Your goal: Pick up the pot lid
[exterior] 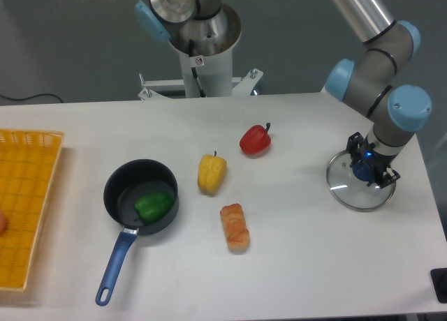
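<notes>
At the far left we see a yellow basket point(31, 134) on the table point(307, 258), well away from the work. Next comes the pot point(114, 185), open, with a green pepper point(154, 206) inside and its blue handle pointing toward the front edge. The open pot explains why the lid sits elsewhere. A yellow pepper point(211, 173) lies just right of the pot, a bread roll point(235, 227) lies in front of that, and a red pepper point(255, 140) is farther back. All three are clear of the arm's path.

At the far right the lid point(351, 192) rests flat on the table, knob up, well apart from the pot. The gripper point(369, 169) points down over the knob, which we judge the only graspable part of a flat glass disc. Its fingers seem to sit either side of the knob. We cannot tell whether they have closed on it.
</notes>
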